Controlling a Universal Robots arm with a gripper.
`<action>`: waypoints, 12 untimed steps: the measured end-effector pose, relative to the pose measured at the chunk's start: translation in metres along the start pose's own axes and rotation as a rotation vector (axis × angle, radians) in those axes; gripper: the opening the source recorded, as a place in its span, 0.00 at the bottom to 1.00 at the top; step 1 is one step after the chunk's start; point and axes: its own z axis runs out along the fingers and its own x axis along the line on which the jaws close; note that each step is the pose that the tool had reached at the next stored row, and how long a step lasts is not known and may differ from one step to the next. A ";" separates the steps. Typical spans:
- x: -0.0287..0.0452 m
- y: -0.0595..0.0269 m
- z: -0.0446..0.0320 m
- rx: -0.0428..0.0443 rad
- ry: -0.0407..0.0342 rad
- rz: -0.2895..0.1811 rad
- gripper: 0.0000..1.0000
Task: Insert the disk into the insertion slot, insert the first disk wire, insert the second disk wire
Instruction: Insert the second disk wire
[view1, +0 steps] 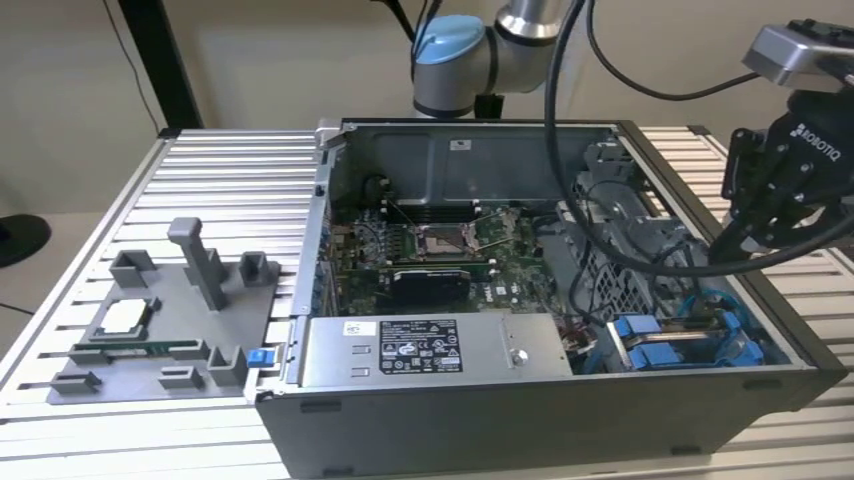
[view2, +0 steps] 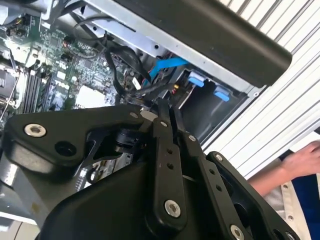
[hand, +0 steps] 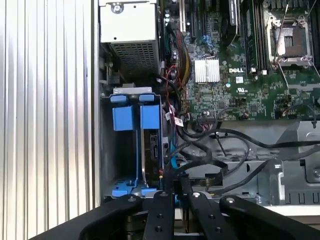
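The insertion slot (view1: 674, 345) is the grey bay with blue plastic parts in the open computer case's corner, nearest the camera on the exterior view's right; its blue tabs (hand: 135, 117) also show. The disk (hand: 152, 150) seems to stand on edge inside it, only a dark edge showing. My gripper (view1: 737, 242) hangs over the case's rim just above the bay. Its fingers (view2: 162, 130) are pressed together, and in both wrist views thin black and blue wires (hand: 172, 160) run right up to the tips (hand: 176, 181). The wire's end is hidden between the fingers.
A grey power supply box (view1: 414, 350) with a white sticker lies beside the bay. The motherboard (hand: 240, 60) and loose black cables (hand: 220, 150) fill the case's middle. A grey parts fixture (view1: 160, 320) sits on the slatted table. A person's hand (view2: 305, 160) rests beyond the case.
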 end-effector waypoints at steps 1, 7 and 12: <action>0.0002 0.0031 -0.0002 0.0011 -0.0001 0.000 0.00; 0.0016 0.0221 0.0014 0.0188 -0.0013 0.000 0.00; 0.0023 0.0336 0.0033 0.0910 -0.0062 0.001 0.00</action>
